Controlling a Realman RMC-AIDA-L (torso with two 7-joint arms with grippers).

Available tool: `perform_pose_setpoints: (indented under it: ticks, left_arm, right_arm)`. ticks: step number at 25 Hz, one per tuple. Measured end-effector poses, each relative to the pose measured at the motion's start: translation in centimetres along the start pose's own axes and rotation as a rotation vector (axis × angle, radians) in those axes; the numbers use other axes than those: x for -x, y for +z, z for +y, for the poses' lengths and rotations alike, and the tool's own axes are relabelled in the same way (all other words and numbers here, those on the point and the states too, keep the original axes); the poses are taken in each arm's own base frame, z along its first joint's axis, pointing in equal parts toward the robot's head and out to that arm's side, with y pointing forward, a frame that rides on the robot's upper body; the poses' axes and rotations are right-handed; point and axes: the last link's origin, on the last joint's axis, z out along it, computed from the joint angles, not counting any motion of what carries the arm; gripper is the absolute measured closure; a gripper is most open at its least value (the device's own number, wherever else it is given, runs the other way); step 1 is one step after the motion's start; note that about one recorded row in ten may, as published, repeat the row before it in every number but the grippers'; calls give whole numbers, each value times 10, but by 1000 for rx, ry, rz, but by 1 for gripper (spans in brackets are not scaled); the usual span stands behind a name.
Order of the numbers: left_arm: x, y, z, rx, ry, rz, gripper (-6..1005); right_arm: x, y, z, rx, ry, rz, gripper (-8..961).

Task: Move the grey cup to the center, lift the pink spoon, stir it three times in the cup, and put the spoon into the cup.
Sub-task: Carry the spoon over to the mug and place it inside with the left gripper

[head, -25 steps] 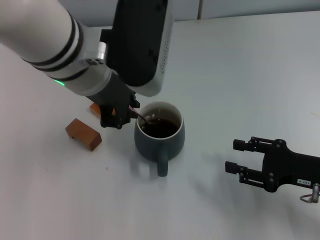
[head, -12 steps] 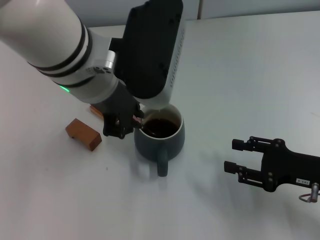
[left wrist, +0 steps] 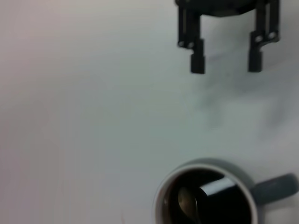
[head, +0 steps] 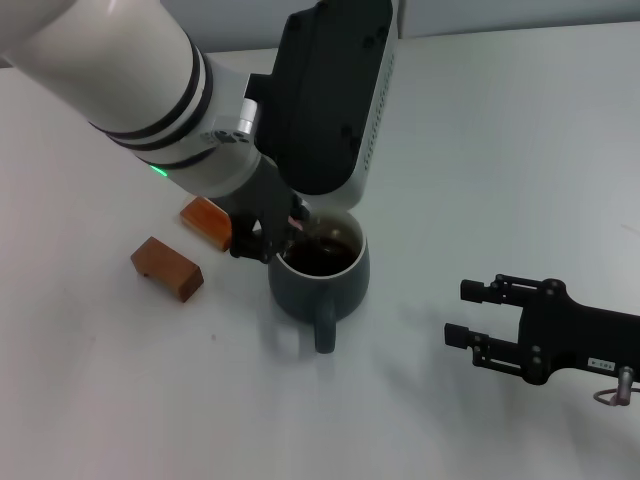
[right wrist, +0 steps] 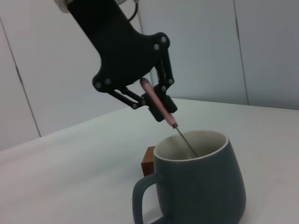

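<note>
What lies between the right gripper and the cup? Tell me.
Only bare table lies between the right gripper and the cup, in the head view. The left wrist view shows the same bare stretch.

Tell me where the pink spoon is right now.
The pink spoon is held by the left gripper at a slant over the grey cup, its bowl down in the dark liquid, at the table's middle.

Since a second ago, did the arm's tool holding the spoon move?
Yes. The left tool slid toward the grey cup, away from the near wooden block, still gripping the pink spoon.
</note>
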Motion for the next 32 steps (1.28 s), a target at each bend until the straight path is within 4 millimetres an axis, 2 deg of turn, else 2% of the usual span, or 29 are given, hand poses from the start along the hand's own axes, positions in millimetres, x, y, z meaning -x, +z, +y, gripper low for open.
perform_pose_setpoints:
  ticks: [7, 14, 19, 26, 32]
  left_arm:
    - [7, -2, 1, 17, -28, -49, 865]
    - [2, -5, 8, 67, -19, -23, 865]
    - [-5, -4, 6, 40, -6, 23, 865]
    - [-1, 3, -1, 3, -29, 8, 865]
    - [1, -2, 6, 64, -41, -18, 865]
  right_arm:
    - [0, 0, 0, -1, -1, 1, 331]
    - [0, 2, -1, -2, 1, 5, 331]
    - [0, 2, -1, -1, 1, 5, 331]
    - [0, 2, -1, -1, 1, 5, 332]
    - [0, 3, -1, 0, 2, 4, 332]
